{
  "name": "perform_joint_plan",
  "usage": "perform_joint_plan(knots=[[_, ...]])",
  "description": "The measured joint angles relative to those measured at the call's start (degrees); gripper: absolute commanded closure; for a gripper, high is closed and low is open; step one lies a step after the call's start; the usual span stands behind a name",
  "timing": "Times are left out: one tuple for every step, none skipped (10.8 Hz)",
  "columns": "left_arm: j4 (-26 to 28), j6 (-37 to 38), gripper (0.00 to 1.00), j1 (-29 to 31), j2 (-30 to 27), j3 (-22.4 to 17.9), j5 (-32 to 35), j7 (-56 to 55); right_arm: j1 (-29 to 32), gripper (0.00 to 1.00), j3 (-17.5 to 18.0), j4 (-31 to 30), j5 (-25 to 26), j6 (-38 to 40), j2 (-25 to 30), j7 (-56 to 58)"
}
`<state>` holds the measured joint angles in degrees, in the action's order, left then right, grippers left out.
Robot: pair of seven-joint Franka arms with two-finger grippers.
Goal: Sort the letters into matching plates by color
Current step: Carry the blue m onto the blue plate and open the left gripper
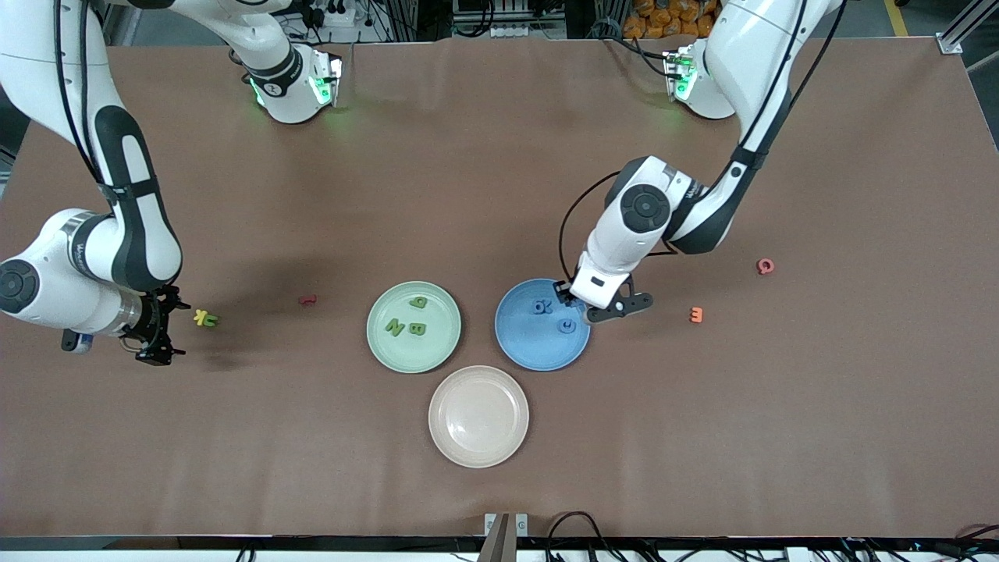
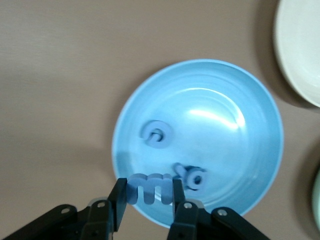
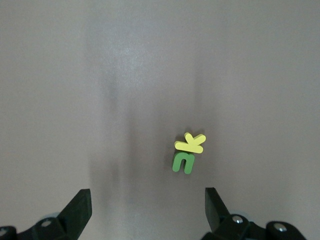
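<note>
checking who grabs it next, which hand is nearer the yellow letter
Right. The right hand, open, is beside the yellow letter at the right arm's end of the table. The left hand is over the blue plate, shut on a blue letter.

The three plates sit bunched mid-table, rims nearly touching: pale green plate (image 1: 414, 327), blue plate (image 1: 538, 343) beside it toward the left arm's end, beige plate (image 1: 478, 416) nearer the front camera. Gaps between them look too tight to pass through. The left gripper (image 2: 148, 197), clamped on a blue letter (image 2: 149, 188), blocks the blue plate's rim. Open tabletop surrounds the yellow letter (image 3: 190, 143) touching a green letter (image 3: 183, 162); the spread-fingered right gripper (image 3: 148, 207) has free access.
</note>
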<state>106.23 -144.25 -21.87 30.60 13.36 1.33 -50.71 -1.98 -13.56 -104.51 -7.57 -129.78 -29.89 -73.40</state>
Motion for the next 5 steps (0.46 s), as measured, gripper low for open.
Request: perform_joint_plan(knots=[[-1.53,-0.61,1.0,-0.75,1.18,0.0,0.0,-0.03,0.04,0.0,-0.07,-0.11,0.1,-0.8,-0.06,-0.85],[-2.56,-2.34,1.0,-1.08,2.38,0.0,0.01,-0.03,0.04,0.0,-0.07,-0.52,0.13,-2.16,-0.14,-1.79],[-2.99,-4.66,1.0,-1.23,3.52,0.0,0.02,-0.03,0.04,0.0,-0.07,-1.31,0.14,-3.77,-0.24,-2.24],[-3.17,-6.56,1.0,-1.65,4.59,0.03,0.02,-0.17,0.04,0.0,-0.06,-2.48,0.14,-5.56,-0.36,-2.46],[-3.48,-7.8,0.75,-2.36,5.48,0.04,0.02,-0.89,0.04,0.0,-0.06,-3.82,0.14,-7.43,-0.45,-2.54]])
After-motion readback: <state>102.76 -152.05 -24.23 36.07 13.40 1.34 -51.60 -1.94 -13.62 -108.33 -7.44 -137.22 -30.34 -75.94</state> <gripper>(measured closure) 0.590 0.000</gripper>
